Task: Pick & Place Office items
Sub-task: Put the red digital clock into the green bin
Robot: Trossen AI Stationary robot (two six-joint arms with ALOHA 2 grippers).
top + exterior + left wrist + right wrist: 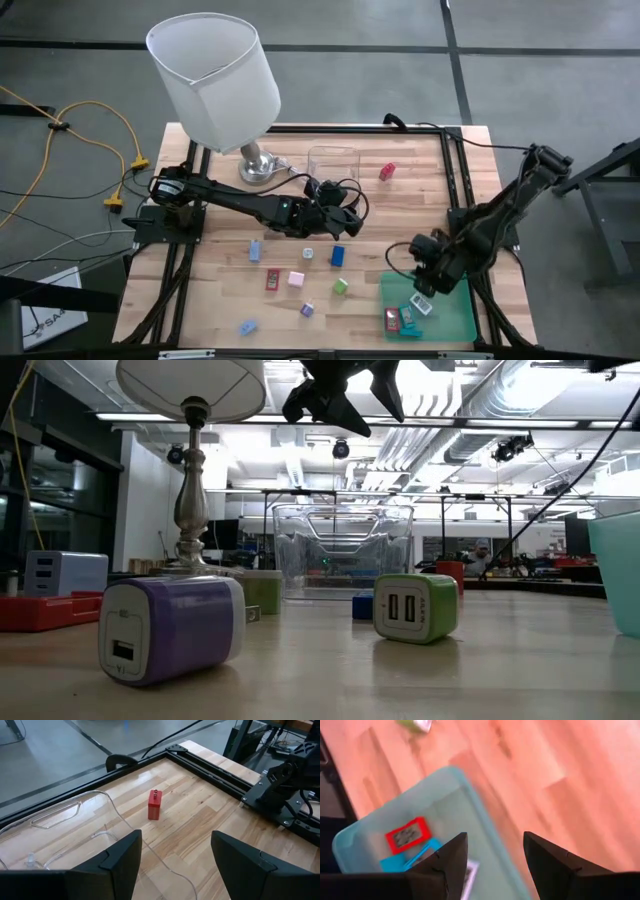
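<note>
The office items are small blocky pieces. On the wood lie a blue one (338,255), a green one (341,287), a pink one (296,279), a purple one (307,309) and others. A red piece (388,171) lies alone at the far right, also in the left wrist view (155,804). A red (407,835), a blue (410,861) and a white piece rest in the green tray (455,310). My left gripper (348,218) hangs open above the table's middle, near the clear box (333,160). My right gripper (422,280) hangs open above the tray's far left corner, nothing between its fingers.
A lamp with a white shade (215,75) stands on its metal foot (258,168) at the far left, beside the clear box. A black frame (455,180) runs around the table's edges. In the low view a purple piece (170,628) and a green one (416,606) lie nearest.
</note>
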